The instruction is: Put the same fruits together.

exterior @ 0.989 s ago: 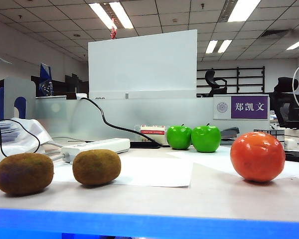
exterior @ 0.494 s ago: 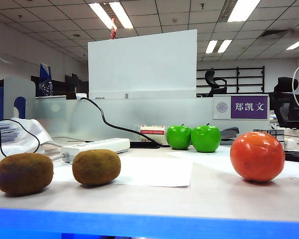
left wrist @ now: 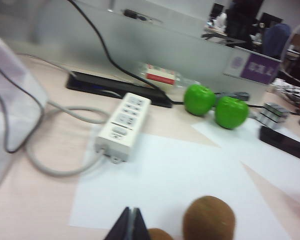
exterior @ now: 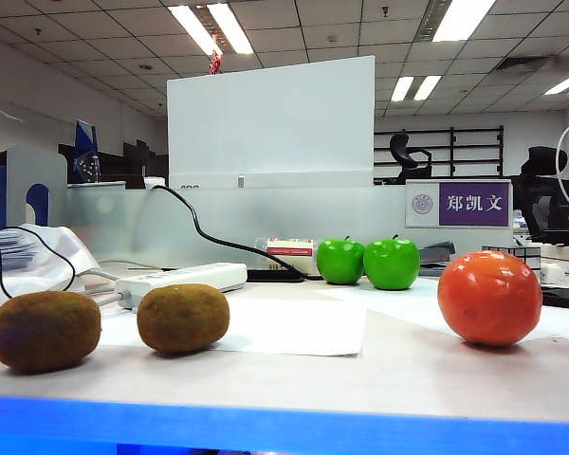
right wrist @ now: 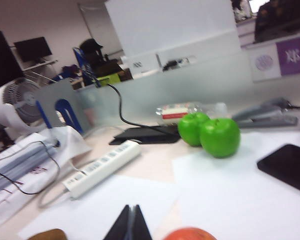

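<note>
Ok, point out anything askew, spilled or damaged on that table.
Nothing stands out: the kiwis sit paired, the green apples touch, the orange-red fruit sits alone, intact. Left pincer and right pincer are shut, empty.

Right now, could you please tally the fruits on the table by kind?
Kiwis: 2
Green apples: 2
Orange-red fruit: 1
Total: 5

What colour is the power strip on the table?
White; the power strip shows best in the left wrist view.
</note>
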